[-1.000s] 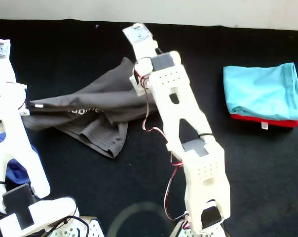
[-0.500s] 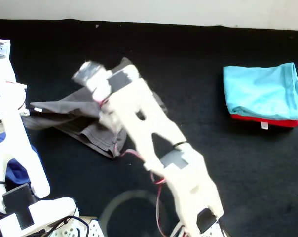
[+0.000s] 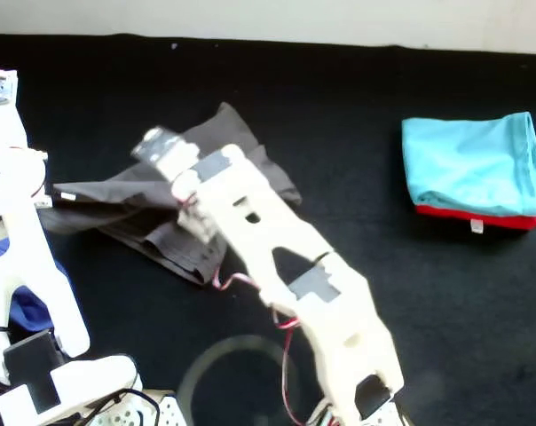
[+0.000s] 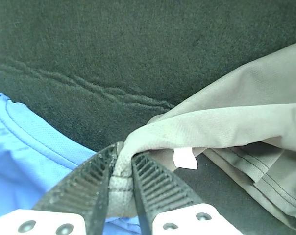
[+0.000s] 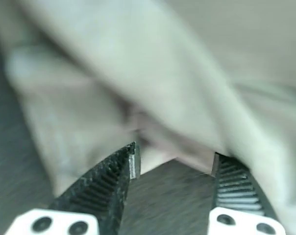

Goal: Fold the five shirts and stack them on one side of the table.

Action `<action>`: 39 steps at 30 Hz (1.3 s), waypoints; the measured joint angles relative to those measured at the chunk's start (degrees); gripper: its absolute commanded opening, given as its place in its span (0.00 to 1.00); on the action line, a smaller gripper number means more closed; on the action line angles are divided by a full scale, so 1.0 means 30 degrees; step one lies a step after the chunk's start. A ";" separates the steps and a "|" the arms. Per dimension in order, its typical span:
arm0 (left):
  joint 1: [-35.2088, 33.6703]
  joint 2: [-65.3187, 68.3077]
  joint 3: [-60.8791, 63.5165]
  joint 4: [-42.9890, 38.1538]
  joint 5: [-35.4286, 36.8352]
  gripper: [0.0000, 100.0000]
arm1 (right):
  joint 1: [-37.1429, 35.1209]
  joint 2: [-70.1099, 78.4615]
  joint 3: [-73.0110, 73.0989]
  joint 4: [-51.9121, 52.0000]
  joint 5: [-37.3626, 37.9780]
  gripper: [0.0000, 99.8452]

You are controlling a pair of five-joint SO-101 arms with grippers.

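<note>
Fingers (image 4: 155, 183) of the left gripper (image 4: 123, 159) pinch a hem of the soft grey shirt (image 3: 153, 213), crumpled on the black tabletop (image 3: 366, 106) left of the middle. The right gripper (image 5: 175, 159) hangs just over it, fingers spread apart. Far right, a neatly folded teal shirt (image 3: 472, 164) lies flat on a folded red shirt (image 3: 468, 216).

I count four shirts: one grey shirt (image 3: 237, 146), one blue shirt (image 3: 30, 312), one turquoise shirt (image 3: 472, 164) and one red shirt (image 3: 463, 216). Two of the four are folded. There are two white robot arms, a left arm (image 3: 24, 248) and a right arm (image 3: 277, 240).
</note>
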 measured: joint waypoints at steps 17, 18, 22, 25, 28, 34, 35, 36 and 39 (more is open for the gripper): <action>0.0029 0.0000 0.0000 0.0000 0.0000 0.01 | 0.1817 0.3429 -0.1348 -0.1201 0.0000 0.10; 0.0029 0.0000 0.0000 0.0000 0.0000 0.01 | 0.1846 0.3458 -0.1758 -0.0879 0.0000 0.02; 0.0029 0.0000 0.0264 -0.0029 0.0000 0.01 | 0.2432 0.3663 -0.3663 0.0791 0.0000 0.01; 0.0029 0.0000 0.0527 -0.0029 0.0000 0.01 | 0.3106 0.3692 -0.5392 0.2637 0.0000 0.01; 0.0264 0.0000 0.0527 -0.0029 0.0000 0.01 | 0.3780 0.3663 -0.7590 0.4337 0.0000 0.01; 0.1670 0.0000 0.0088 -0.0029 0.0000 0.01 | 0.4542 0.2725 -1.2806 0.8498 0.0000 0.01; 0.1934 0.0000 -0.0293 0.0000 0.0000 0.01 | 0.4601 0.2403 -1.3656 0.8821 0.0000 0.01; 0.2168 0.0000 -0.0821 0.0029 0.0000 0.01 | 0.4718 0.1993 -1.4535 0.8996 0.0000 0.01; 0.2784 0.0000 -0.3048 0.0850 -0.0029 0.01 | 0.5480 0.0821 -1.6410 0.9201 0.0000 0.01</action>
